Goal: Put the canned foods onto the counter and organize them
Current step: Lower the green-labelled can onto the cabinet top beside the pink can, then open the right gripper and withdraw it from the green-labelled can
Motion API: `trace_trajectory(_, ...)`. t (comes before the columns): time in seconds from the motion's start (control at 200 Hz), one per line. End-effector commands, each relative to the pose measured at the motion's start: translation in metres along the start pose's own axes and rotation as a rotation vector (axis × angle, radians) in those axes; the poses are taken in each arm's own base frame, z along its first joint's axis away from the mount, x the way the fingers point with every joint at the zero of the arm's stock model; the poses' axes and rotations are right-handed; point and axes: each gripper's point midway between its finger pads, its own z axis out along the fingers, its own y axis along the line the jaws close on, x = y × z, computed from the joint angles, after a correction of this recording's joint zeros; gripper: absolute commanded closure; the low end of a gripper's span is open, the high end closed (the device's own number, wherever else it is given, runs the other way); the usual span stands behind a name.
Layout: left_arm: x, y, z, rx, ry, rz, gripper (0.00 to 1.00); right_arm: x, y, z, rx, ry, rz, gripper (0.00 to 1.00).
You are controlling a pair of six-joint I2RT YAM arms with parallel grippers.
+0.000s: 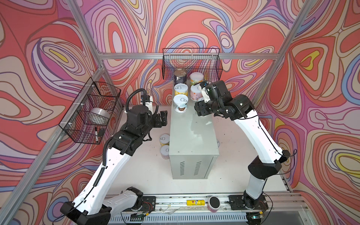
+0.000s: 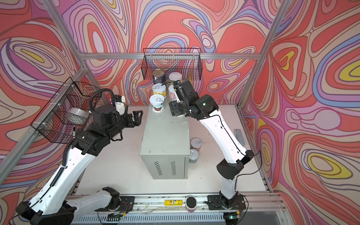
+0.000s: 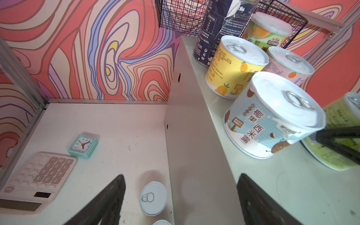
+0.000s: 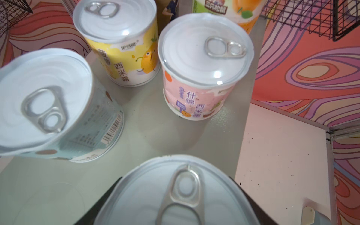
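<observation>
My right end effector (image 1: 201, 106) grips the short green-labelled tin with a white pull-tab lid (image 4: 175, 194), low over the light-grey metal counter (image 1: 191, 136), near the pink-labelled tin (image 4: 200, 78). I'd level it opposite the pale-blue tin (image 4: 58, 109), then release straight. The left end effector (image 1: 160, 118) stands open, empty.

Illumination is bright, even and diffuse, from overhead. The counter (image 1: 191, 136) top shows soft glare patches in both top views. Shadows on the tabletop (image 1: 148, 175) beside it are faint. Wrist views bow straight edges near their borders; the nearest can (image 4: 175, 194) on the counter is out of focus.
</observation>
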Motion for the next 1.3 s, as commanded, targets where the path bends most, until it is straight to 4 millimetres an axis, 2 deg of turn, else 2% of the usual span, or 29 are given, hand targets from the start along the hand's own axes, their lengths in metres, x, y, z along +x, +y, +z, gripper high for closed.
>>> trace_trajectory(0.0,-0.009,-0.003,-0.002,0.009,-0.035,-0.004,0.09,-0.015,0.004,0.0,-0.016,-0.064,0.008,0.77)
trace_trajectory(0.07,-0.007,-0.004,0.0,0.012,-0.033,-0.003,0.09,-0.016,0.004,0.0,-0.012,-0.072,0.01,0.53)
trace_trajectory(0.275,-0.004,-0.006,0.004,0.014,-0.03,-0.002,0.1,-0.021,0.008,-0.006,-0.047,-0.108,0.02,0.03)
trace_trajectory(0.295,-0.004,-0.006,0.004,0.014,-0.029,-0.001,0.1,-0.022,0.008,-0.007,-0.046,-0.114,0.022,0.02)
trace_trajectory(0.391,-0.003,-0.004,0.006,0.006,-0.031,-0.001,0.1,-0.023,0.009,-0.003,-0.047,-0.124,0.021,0.02)
trace_trajectory(0.411,-0.003,-0.004,0.006,0.006,-0.032,-0.001,0.1,-0.027,0.007,-0.016,-0.054,-0.152,0.027,0.02)
trace_trajectory(0.526,-0.002,-0.005,0.009,0.01,-0.031,-0.001,0.1,-0.036,0.007,-0.028,-0.072,-0.198,0.036,0.02)
trace_trajectory(0.726,-0.004,-0.009,0.013,0.027,-0.03,-0.001,0.12,-0.062,0.004,-0.079,-0.12,-0.369,0.063,0.03)
trace_trajectory(0.811,-0.004,-0.009,0.015,0.025,-0.029,0.001,0.13,-0.067,0.003,-0.102,-0.149,-0.435,0.074,0.06)
trace_trajectory(0.856,-0.004,-0.009,0.016,0.022,-0.031,0.003,0.13,-0.066,0.002,-0.11,-0.159,-0.455,0.079,0.12)
trace_trajectory(0.941,-0.005,-0.01,0.019,0.022,-0.033,0.01,0.14,-0.059,0.002,-0.118,-0.177,-0.467,0.08,0.39)
trace_trajectory(0.986,-0.005,-0.01,0.022,0.019,-0.029,0.013,0.14,-0.054,0.003,-0.121,-0.194,-0.467,0.083,0.47)
trace_trajectory(1.132,-0.004,-0.01,0.029,0.013,-0.025,0.022,0.14,-0.035,0.005,-0.125,-0.233,-0.459,0.082,0.51)
trace_trajectory(1.297,-0.003,-0.01,0.034,0.009,-0.016,0.035,0.14,-0.004,0.001,-0.109,-0.211,-0.396,0.095,0.5)
